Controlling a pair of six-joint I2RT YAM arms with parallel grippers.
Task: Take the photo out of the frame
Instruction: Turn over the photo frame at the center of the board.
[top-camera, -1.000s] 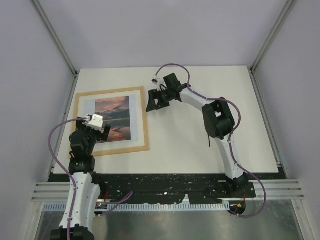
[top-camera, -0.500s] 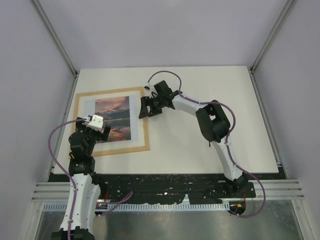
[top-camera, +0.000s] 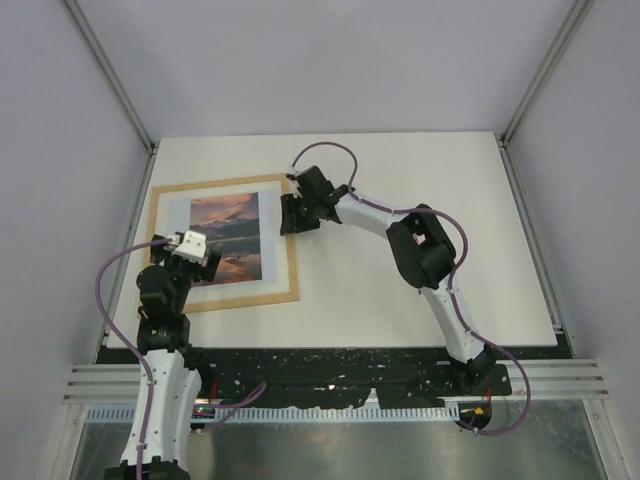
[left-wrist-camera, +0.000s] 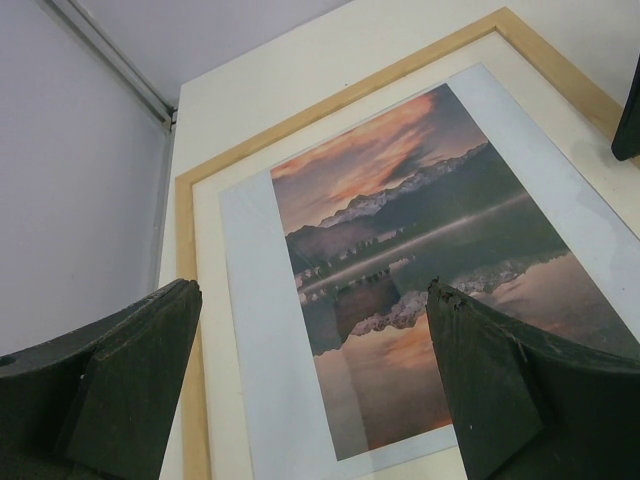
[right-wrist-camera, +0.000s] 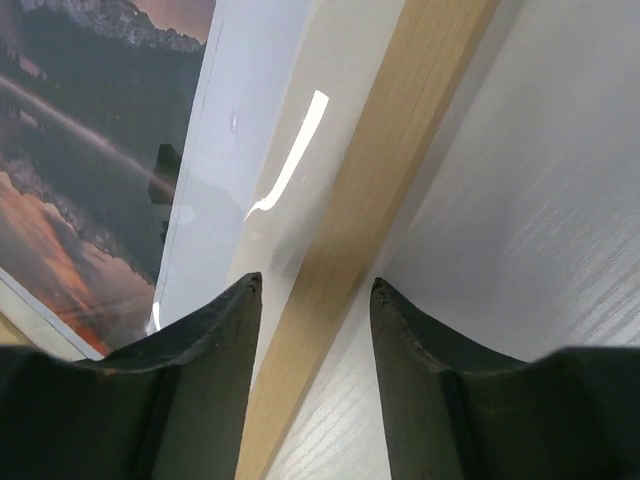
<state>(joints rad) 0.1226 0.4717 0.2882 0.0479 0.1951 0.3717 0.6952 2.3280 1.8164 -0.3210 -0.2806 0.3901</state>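
The right pincer (right-wrist-camera: 314, 283), fingers apart, straddles the right strip of the frame (right-wrist-camera: 430, 90); the left pincer (left-wrist-camera: 312, 300) hangs spread above the photo (left-wrist-camera: 390, 250).

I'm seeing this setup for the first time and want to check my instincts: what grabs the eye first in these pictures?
The sunset photo in its pale wooden frame lies flat on the left half of the white table. The right end effector is open over the frame's right-hand strip, towards its far end. The left end effector hangs open above the photo's near end.
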